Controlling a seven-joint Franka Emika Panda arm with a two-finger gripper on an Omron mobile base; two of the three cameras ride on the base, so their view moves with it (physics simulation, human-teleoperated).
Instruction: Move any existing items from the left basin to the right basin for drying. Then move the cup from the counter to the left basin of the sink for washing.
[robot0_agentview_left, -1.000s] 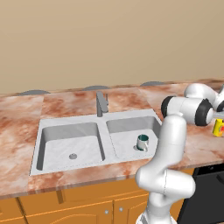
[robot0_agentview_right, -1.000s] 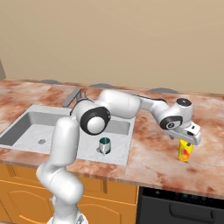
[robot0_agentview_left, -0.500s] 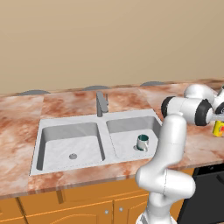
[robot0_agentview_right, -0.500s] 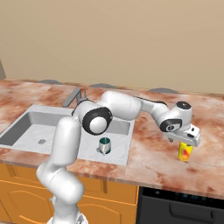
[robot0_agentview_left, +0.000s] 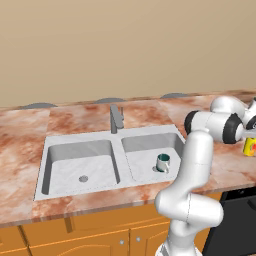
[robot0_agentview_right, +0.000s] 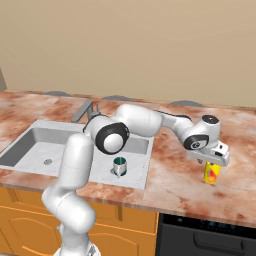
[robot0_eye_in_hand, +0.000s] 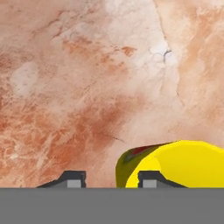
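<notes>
I'm watching from two base cameras sitting behind the arm, both looking forward and down over the worktop (robot0_agentview_left: 30, 145). The left one is looking from the arm's left side, taking in the sink (robot0_agentview_left: 112, 157) squarely, with the yellow cup (robot0_agentview_left: 249, 146) at its right edge. The right one is looking from the other side, sharing the sink (robot0_agentview_right: 75, 150), the mug (robot0_agentview_right: 119, 166) and the cup (robot0_agentview_right: 212, 172). The hand camera is peering close down onto the marbled stone, the cup (robot0_eye_in_hand: 183, 164) rim at its bottom.
</notes>
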